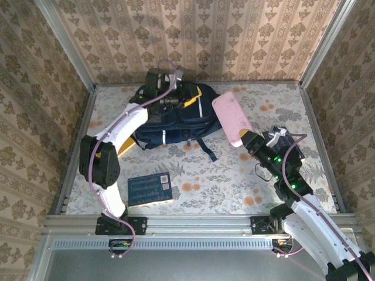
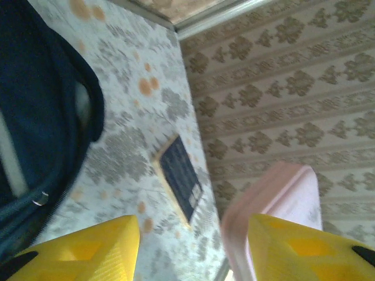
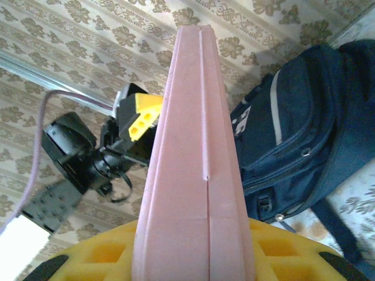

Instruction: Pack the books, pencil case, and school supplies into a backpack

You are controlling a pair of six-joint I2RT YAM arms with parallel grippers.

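The right claw [image 1: 251,142] is clamped on one short end of the pencil case [image 1: 230,117], which stands up off the desk [image 1: 234,181] just right of the backpack [image 1: 176,126]. The backpack lies at the middle of the far edge. The left claw [image 2: 192,228] hangs by the bag with its fingers apart and nothing between them, so as far as I can judge nobody is holding the opening wide. That is the main risk: the soft pouch, pinched at one end only, could sag or swivel in the grip, catch on the zip rim and slide off the outside of the bag. The two claws are also close (a bump seems possible). The blue book [image 1: 149,188] lies flat near the near-left corner, not yet packed.
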